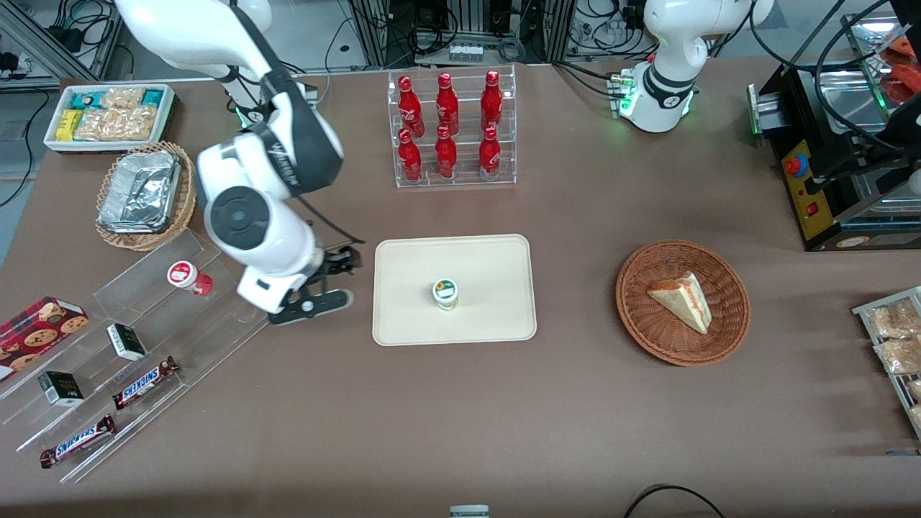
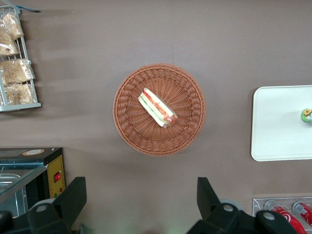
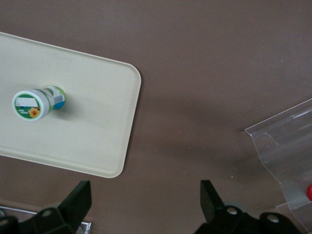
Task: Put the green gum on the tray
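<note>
Hovering claw (image 1: 332,282) wide open, holding nothing, beside the tray (image 1: 403,324) with green gum (image 1: 446,293) upright on it.

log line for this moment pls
green gum: upright on tray | gripper: open, empty, beside tray toward working arm's end | phase: placed

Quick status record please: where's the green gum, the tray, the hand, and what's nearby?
green gum: standing upright on the tray, near its middle, lid up
tray: flat on the brown table, holding only the gum
hand: open, empty, above bare table between the tray and the clear acrylic stand, apart from the gum
red-lidded bottle: on the acrylic stand, untouched
wicker basket with sandwich: toward the parked arm's end of the table
task state: gum appears placed; hand clear of the tray
</note>
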Robot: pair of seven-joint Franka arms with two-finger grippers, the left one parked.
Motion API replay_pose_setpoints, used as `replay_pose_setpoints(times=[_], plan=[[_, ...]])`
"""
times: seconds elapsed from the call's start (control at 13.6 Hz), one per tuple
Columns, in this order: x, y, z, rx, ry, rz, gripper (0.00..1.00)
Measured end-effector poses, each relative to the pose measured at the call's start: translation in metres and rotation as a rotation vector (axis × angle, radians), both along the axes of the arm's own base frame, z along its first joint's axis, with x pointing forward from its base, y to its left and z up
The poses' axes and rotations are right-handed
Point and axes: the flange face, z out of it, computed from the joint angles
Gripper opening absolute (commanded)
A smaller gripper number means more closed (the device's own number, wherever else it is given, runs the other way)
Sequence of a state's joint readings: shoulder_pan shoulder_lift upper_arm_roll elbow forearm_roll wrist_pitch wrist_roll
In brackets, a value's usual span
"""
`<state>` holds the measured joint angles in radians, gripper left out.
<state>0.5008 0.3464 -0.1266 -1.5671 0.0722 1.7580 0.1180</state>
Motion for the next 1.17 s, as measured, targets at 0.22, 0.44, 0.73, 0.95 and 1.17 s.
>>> replay_pose_setpoints(times=[0.22, 0.44, 0.73, 0.95, 1.17], plan=[[0.021, -0.078, 0.012, 0.016, -0.003, -0.055, 0.99], [0.020, -0.150, 0.032, 0.026, 0.005, -0.151, 0.99], [0.005, -0.223, 0.062, 0.043, -0.023, -0.262, 0.99], [-0.021, -0.248, 0.085, 0.051, 0.023, -0.264, 0.99], [-0.039, -0.275, 0.110, 0.039, 0.012, -0.273, 0.99]])
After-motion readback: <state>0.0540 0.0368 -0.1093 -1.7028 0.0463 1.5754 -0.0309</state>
